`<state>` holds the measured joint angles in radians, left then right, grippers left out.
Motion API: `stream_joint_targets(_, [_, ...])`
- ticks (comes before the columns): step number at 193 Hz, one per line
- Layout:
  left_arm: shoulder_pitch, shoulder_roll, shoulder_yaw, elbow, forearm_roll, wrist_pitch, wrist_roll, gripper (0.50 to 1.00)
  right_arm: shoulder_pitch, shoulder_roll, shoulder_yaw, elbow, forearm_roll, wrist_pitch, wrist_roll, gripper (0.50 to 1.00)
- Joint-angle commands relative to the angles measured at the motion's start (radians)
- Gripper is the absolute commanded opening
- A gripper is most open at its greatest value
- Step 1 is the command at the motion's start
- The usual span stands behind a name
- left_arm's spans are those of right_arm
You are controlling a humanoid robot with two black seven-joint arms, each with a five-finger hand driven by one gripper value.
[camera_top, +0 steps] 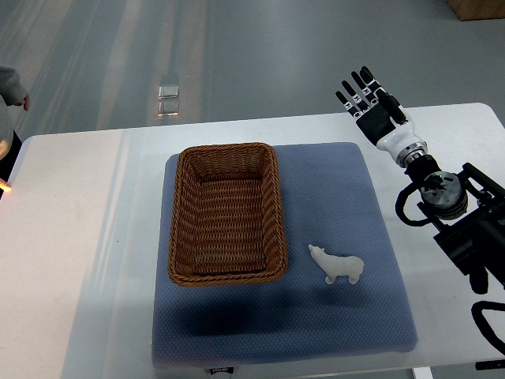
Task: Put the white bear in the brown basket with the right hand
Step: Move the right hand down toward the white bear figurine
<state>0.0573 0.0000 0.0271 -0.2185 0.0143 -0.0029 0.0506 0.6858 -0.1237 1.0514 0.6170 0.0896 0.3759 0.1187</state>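
— Where is the small white plastic bear (339, 267) found?

— On the blue mat (347, 197), just right of the empty brown woven basket (227, 213).

— And the right hand (372, 110)?

— Raised at the far right, fingers (353, 89) spread, nothing held. Everything is left undone.

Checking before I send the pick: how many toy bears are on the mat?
1. The white bear stands on the blue mat, right of the brown basket and apart from it. The basket looks empty; nothing seems hidden. The right robot hand is open, far off.
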Motion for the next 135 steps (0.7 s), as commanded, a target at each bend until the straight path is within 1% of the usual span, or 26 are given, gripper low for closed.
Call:
stream_joint_targets(1, [-0.001,0.000,0.001,0.001,0.001,0.000,0.000,1.000,0.000,-0.002,-0.001,0.001,-0.001,0.000,-0.002,0.924])
stream_joint_targets(28, [-0.002,0.000,-0.001,0.001,-0.001,0.000,0.000,1.000,0.000,-0.008,-0.001,0.003,-0.002,0.003,-0.002,0.924])
stream_joint_targets(52, [-0.002,0.000,-0.001,-0.001,-0.001,0.000,0.000,1.000,0.005,-0.036,-0.005,0.013,-0.030,0.009,-0.005,0.924])
stream_joint_targets(71, [-0.004,0.000,-0.001,0.002,-0.001,0.001,0.000,1.000,0.012,-0.077,-0.021,0.061,-0.119,0.011,-0.036,0.924])
stream_joint_targets(80, [-0.004,0.000,-0.002,0.004,-0.001,0.001,0.000,1.000,0.021,-0.108,-0.033,0.095,-0.180,0.012,-0.051,0.924])
stream_joint_targets(103, [-0.019,0.000,-0.003,0.004,-0.001,0.000,0.000,1.000,0.057,-0.185,-0.076,0.187,-0.366,0.015,-0.063,0.924])
stream_joint_targets(109, [-0.019,0.000,-0.003,0.004,-0.001,0.000,0.000,1.000,0.072,-0.211,-0.091,0.205,-0.422,0.026,-0.068,0.924])
stream_joint_targets(120, [-0.020,0.000,-0.001,0.004,-0.001,0.000,0.000,1.000,0.109,-0.251,-0.120,0.234,-0.525,0.047,-0.094,0.924])
stream_joint_targets(135, [-0.028,0.000,-0.001,0.004,-0.001,0.000,0.000,1.000,0.176,-0.301,-0.182,0.286,-0.708,0.078,-0.149,0.924])
